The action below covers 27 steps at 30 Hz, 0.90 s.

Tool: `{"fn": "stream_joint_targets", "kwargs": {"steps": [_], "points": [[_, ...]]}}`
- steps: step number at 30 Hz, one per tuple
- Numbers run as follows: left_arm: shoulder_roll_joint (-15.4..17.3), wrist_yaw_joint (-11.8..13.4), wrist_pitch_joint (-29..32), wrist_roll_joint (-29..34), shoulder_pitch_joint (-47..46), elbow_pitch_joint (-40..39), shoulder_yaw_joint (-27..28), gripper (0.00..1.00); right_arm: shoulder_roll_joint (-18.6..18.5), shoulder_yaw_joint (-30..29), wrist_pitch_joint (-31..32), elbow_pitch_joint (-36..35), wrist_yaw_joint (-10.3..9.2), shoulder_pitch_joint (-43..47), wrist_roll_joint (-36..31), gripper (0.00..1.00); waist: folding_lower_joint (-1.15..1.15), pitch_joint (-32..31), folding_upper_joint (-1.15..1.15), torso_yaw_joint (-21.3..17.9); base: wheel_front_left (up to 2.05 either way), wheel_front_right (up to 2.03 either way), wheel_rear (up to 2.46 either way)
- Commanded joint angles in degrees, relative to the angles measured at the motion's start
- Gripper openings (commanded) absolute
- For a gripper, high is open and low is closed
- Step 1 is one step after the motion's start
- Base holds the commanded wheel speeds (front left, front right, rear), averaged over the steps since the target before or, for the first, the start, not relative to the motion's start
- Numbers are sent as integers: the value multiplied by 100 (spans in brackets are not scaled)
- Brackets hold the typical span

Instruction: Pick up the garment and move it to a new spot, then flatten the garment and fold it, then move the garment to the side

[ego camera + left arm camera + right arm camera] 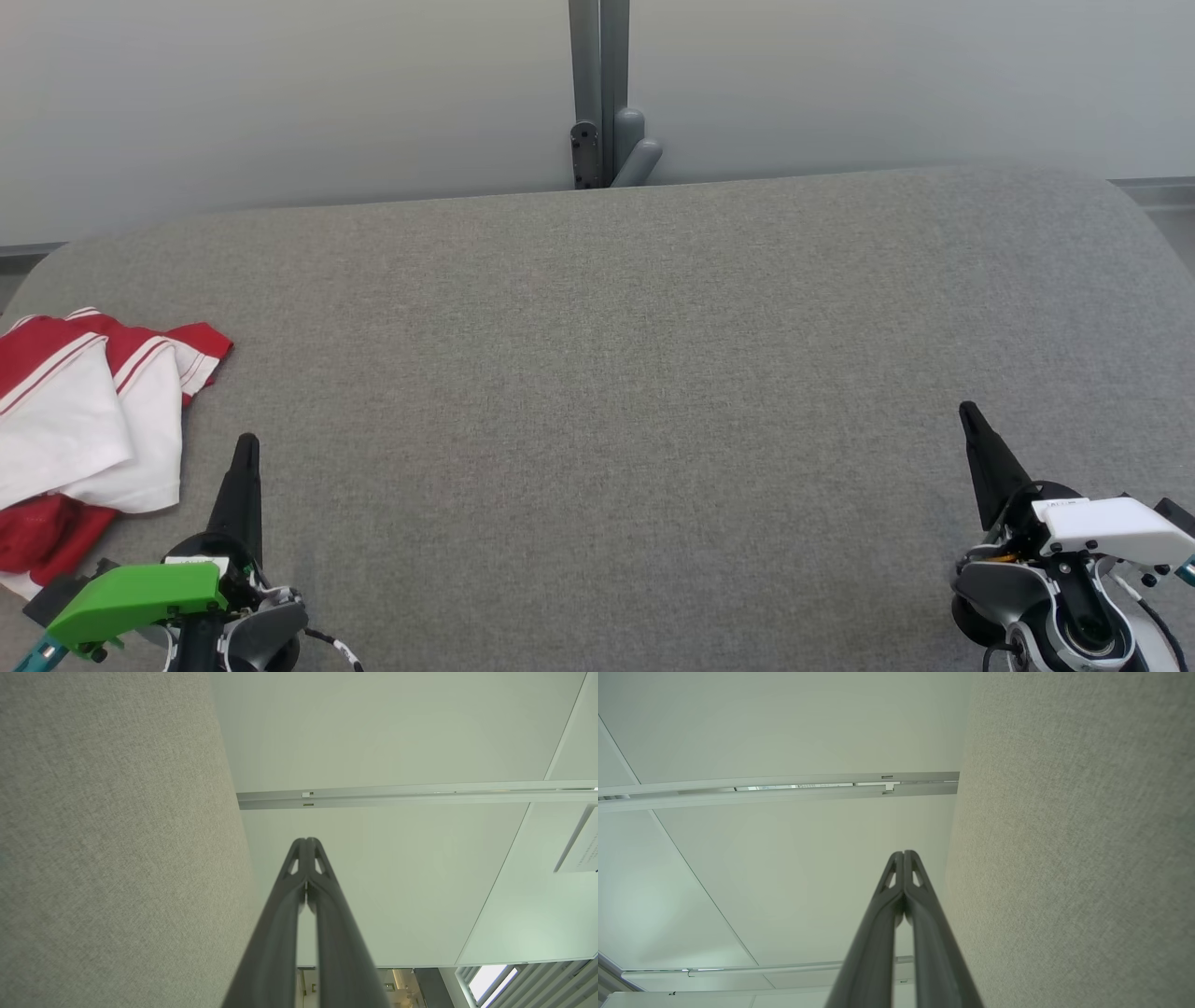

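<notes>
Garment [89,420] beside left end effector [247,443], seemingly apart.

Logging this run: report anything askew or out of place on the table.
The red-and-white striped cloth garment lies bunched in loose, overlapping layers at the grey fabric-covered table's left edge, not flat. The dark-fingered left gripper and right gripper are shut, clear of it.

Nothing here can be read. A wall sign [581,844] carries a few lines of small print (too blurred and tilted to read). A white label [1060,503] on the right gripper [968,411] bears dark marks too small to make out.
</notes>
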Motion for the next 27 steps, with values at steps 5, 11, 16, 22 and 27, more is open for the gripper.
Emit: {"fn": "stream_joint_targets", "kwargs": {"steps": [5,11,16,22,27], "points": [[32,-31,-7,-9,-58,-11,10,0,-26,-7,28,-25,2,-12,43,0,0,0,41,0,0,0,0],[32,-31,-8,-9,-58,-11,10,0,-26,-7,28,-25,2,-12,43,0,0,0,41,0,0,0,0],[32,-31,-8,-9,-58,-11,10,0,-26,-7,28,-25,2,-12,43,0,0,0,41,0,0,0,0],[32,-31,-8,-9,-58,-11,10,0,-26,-7,28,-25,2,-12,43,0,0,0,41,0,0,0,0],[-16,5,-3,2,66,103,-14,100,31,9,-4,108,-1,54,-6,100,0,1,0,-1,0,0,0]]}}
